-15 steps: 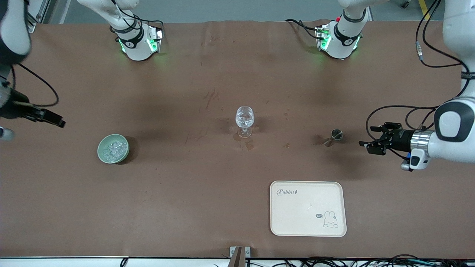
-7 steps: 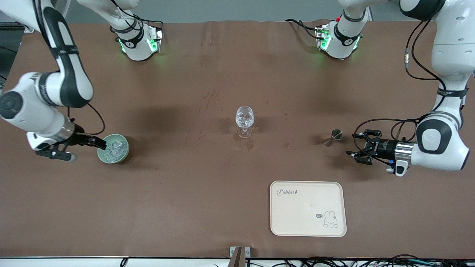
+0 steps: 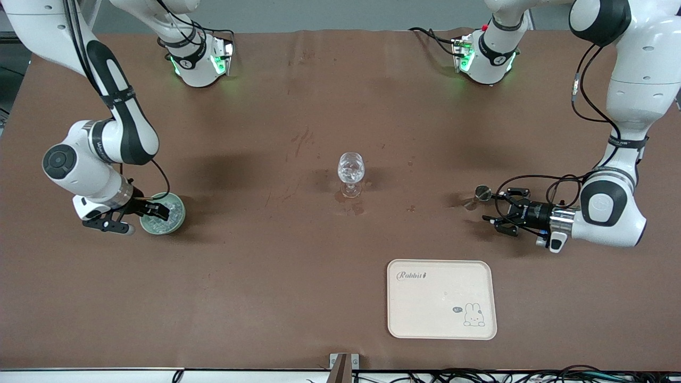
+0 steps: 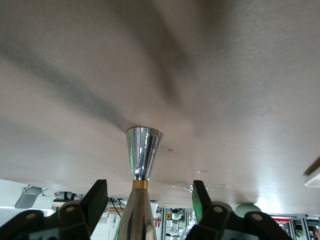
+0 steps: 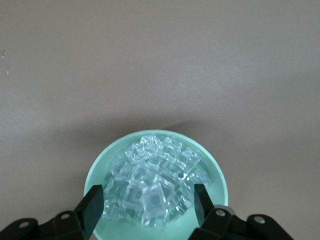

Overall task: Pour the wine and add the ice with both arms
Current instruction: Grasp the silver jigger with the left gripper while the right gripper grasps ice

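Note that both arms are poised to grasp, so your risks are ones of contact. Your right gripper (image 3: 159, 211) hangs over the bowl (image 3: 178, 213), fingers (image 5: 93, 205) spread wide around the heaped ice (image 5: 150, 192); the cubes look slick and loosely piled, so a closing pinch may squirt one out or nudge the bowl. Your left gripper (image 3: 490, 210) sits low beside the jigger (image 3: 481, 193), fingers (image 4: 95, 197) wide on either side of it. That narrow-waisted metal cup looks easy to topple if one finger touches first. The glass (image 3: 350, 173) stands mid-counter, well apart from both; a sweeping carry could clip its thin stem. The tray (image 3: 399, 319) lies nearer the camera. The counter (image 3: 298, 276) is brown and matte, with small stains near the glass; little of the room shows.
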